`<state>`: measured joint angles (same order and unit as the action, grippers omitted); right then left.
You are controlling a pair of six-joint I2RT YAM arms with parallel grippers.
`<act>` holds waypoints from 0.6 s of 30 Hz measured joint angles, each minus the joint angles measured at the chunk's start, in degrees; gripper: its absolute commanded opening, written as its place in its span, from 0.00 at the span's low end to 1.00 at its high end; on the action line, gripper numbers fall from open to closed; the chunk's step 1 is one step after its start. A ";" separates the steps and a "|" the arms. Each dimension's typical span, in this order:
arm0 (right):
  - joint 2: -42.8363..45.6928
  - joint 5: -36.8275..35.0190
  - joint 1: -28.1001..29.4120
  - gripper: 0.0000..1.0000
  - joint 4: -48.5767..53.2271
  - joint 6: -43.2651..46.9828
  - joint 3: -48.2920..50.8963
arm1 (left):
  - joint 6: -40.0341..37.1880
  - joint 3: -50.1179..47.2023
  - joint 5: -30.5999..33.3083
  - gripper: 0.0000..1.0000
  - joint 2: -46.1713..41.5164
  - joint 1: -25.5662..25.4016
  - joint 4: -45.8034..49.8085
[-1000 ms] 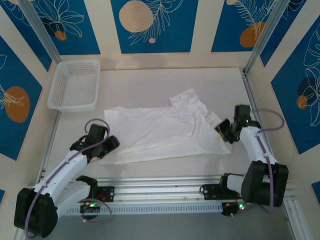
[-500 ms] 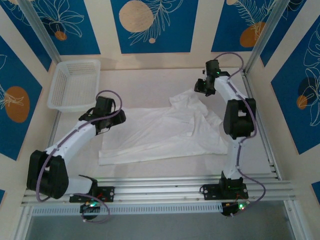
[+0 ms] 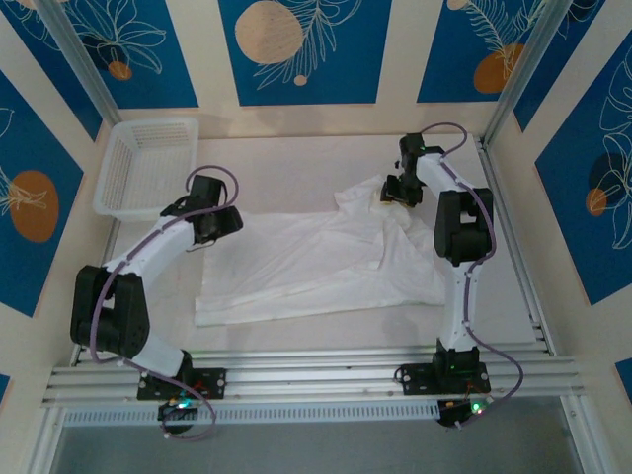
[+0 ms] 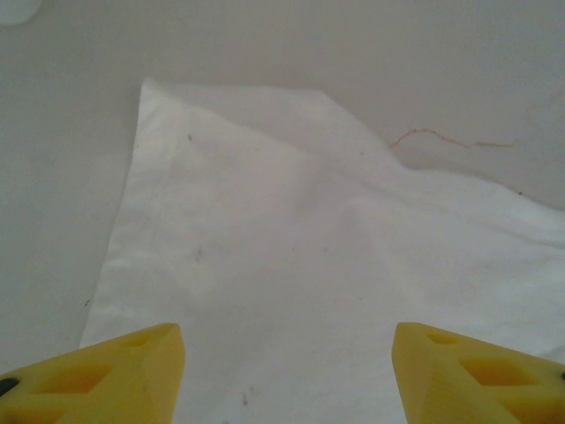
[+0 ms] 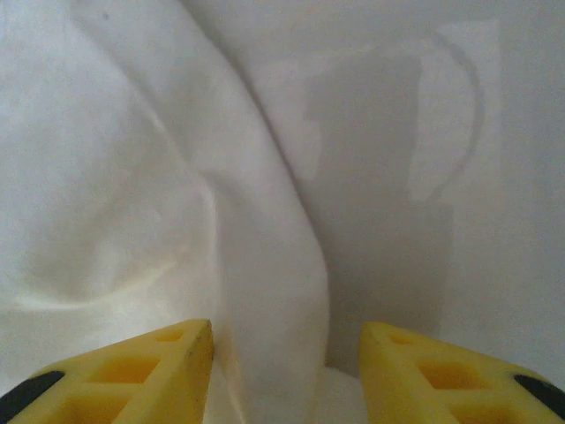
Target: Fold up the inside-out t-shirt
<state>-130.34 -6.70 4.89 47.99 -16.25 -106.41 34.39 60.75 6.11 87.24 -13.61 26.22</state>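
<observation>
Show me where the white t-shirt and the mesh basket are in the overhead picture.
t-shirt (image 3: 316,262), top external view, middle of the spread cloth.
mesh basket (image 3: 144,207), top external view, its near wall.

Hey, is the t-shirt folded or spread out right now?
Spread out, not folded: the t-shirt lies open across the table, wrinkled, with cloth bunched at its far right corner.
</observation>
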 measured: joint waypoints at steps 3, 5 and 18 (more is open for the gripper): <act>1.79 1.88 0.04 0.46 -0.61 -0.22 2.91 | 0.15 0.70 0.00 0.63 0.72 0.00 -0.04; 3.04 2.23 0.04 0.38 -1.25 -0.48 4.68 | 0.20 0.70 -0.02 0.63 0.81 0.00 0.13; 2.56 -1.20 -0.52 0.12 -5.33 1.36 2.97 | -0.07 4.66 4.72 0.63 7.41 0.07 4.68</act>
<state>-127.79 -7.90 4.36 42.65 -14.90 -103.44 34.33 65.41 10.83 94.65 -13.54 30.89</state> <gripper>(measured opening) 0.226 0.633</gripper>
